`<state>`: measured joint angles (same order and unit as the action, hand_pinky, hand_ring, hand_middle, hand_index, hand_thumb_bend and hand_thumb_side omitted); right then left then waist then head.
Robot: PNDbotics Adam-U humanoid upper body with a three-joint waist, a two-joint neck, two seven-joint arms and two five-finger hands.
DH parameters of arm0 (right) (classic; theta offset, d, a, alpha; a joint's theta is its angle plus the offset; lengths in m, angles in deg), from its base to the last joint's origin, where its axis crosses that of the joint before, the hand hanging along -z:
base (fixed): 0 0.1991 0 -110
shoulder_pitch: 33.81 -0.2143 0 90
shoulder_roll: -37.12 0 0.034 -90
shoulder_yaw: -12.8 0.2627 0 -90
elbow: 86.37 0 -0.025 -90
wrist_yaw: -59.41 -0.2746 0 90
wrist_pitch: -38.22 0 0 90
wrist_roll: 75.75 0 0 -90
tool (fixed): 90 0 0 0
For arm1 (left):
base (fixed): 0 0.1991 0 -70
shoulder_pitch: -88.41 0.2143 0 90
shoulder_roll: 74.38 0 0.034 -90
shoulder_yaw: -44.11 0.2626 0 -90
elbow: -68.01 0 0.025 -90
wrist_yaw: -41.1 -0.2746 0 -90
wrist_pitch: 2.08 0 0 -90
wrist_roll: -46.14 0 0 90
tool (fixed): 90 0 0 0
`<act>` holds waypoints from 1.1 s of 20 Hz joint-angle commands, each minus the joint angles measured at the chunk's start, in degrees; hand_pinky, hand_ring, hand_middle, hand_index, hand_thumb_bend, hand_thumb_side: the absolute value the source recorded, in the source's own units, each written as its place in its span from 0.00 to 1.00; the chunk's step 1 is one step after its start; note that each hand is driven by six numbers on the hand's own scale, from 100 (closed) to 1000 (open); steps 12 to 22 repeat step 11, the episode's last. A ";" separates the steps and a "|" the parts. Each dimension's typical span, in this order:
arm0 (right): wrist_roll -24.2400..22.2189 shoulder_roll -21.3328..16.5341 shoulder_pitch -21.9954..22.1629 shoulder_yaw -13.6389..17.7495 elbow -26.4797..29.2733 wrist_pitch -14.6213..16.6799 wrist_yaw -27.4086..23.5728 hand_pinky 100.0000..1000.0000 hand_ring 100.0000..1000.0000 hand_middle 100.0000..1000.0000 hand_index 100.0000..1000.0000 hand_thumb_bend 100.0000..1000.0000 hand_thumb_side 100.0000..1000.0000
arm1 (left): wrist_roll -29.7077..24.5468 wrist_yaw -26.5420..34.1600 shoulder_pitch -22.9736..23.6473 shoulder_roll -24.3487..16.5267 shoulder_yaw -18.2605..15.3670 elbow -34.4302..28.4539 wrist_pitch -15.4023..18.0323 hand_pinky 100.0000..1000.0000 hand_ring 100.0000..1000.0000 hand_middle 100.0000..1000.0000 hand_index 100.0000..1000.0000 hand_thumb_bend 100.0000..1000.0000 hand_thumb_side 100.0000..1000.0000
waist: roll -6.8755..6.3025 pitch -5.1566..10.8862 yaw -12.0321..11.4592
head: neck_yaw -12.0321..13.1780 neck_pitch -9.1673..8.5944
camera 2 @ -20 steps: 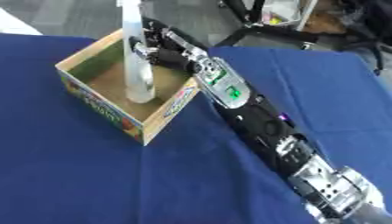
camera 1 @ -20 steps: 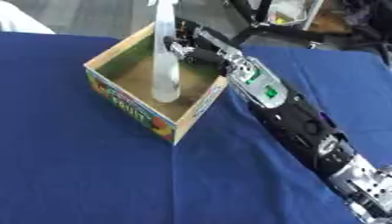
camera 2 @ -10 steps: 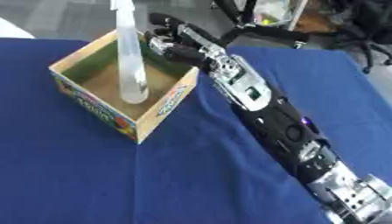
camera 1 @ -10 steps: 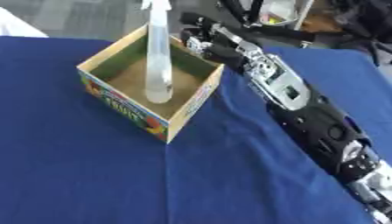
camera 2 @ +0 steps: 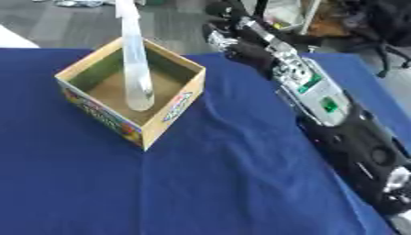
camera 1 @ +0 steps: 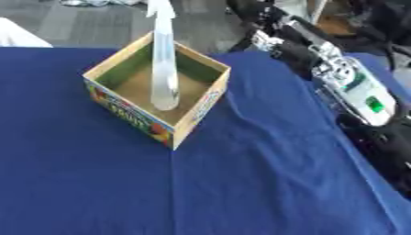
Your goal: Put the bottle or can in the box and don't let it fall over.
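A tall clear plastic bottle [camera 1: 164, 69] with a white cap stands upright inside the open cardboard box [camera 1: 127, 114], its base on the box floor near the middle. The box has colourful fruit print on its outer walls and sits on the blue cloth at the upper left. My right hand [camera 2: 227, 26] hovers to the right of the box, beyond the table's far edge, well apart from the bottle. Its dark fingers look relaxed and hold nothing. The left hand shows in neither view.
My right forearm [camera 2: 321, 96] runs along the right side of the blue-covered table [camera 1: 241, 183]. Dark equipment and chair legs stand on the grey floor past the far edge. A white object [camera 1: 16, 34] shows at the far left.
My right hand has let go of the bottle and drawn back up and to the right, away from the box. The bottle stays upright in the box. The camera has shifted a little.
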<state>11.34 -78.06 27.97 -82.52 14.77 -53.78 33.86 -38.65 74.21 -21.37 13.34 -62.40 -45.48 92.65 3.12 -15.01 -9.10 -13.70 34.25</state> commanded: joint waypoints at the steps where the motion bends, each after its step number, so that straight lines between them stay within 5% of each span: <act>1: 4.03 -3.61 3.60 4.61 6.97 1.61 -3.34 1.00 1.00 1.00 1.00 0.00 0.41 | 0.25 -0.86 0.78 -2.47 -0.71 -1.10 0.04 0.94 1.00 1.00 0.78 0.35 0.53 | -0.44 1.58 0.63 | 2.40 0.42; 6: 10.12 -2.23 11.56 10.15 13.07 5.22 -8.92 1.00 1.00 1.00 0.99 0.00 0.41 | -0.12 -1.87 3.02 -3.40 -0.86 -1.03 0.21 0.93 1.00 1.00 0.78 0.35 0.54 | -0.89 1.67 2.34 | 5.26 0.90; 11: 9.27 4.37 17.29 12.22 13.45 9.64 -10.46 1.00 1.00 1.00 1.00 0.00 0.48 | -0.38 -2.33 4.22 -3.75 -1.07 -0.29 0.76 0.94 1.00 1.00 0.78 0.35 0.54 | -1.34 1.86 3.12 | 7.95 1.66; 22: 9.27 4.37 17.29 12.22 13.45 9.64 -10.46 1.00 1.00 1.00 1.00 0.00 0.48 | -0.38 -2.33 4.22 -3.75 -1.07 -0.29 0.76 0.94 1.00 1.00 0.78 0.35 0.54 | -1.34 1.86 3.12 | 7.95 1.66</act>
